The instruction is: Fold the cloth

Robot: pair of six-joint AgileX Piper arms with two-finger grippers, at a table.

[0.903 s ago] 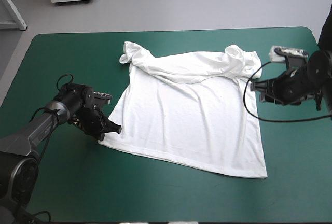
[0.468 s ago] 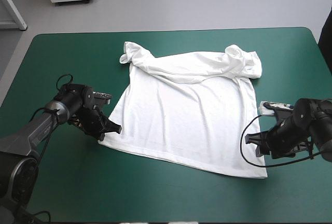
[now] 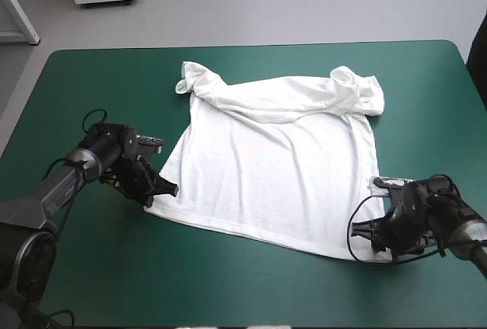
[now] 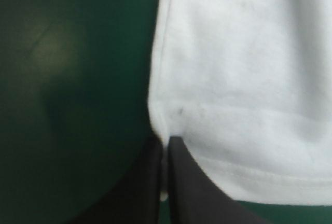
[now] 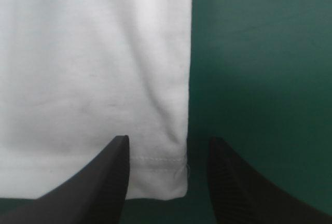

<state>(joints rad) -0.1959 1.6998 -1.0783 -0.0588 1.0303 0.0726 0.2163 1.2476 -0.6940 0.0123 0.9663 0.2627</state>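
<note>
Two T-shirt [image 3: 281, 161] corners — left gripper [image 4: 165, 141] pinches one, right gripper [image 5: 169, 139] spread astride another.

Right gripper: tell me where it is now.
High view: the right gripper sits at the table's near right, at the T-shirt's near right hem corner. Its open fingers stand either side of that corner.
</note>
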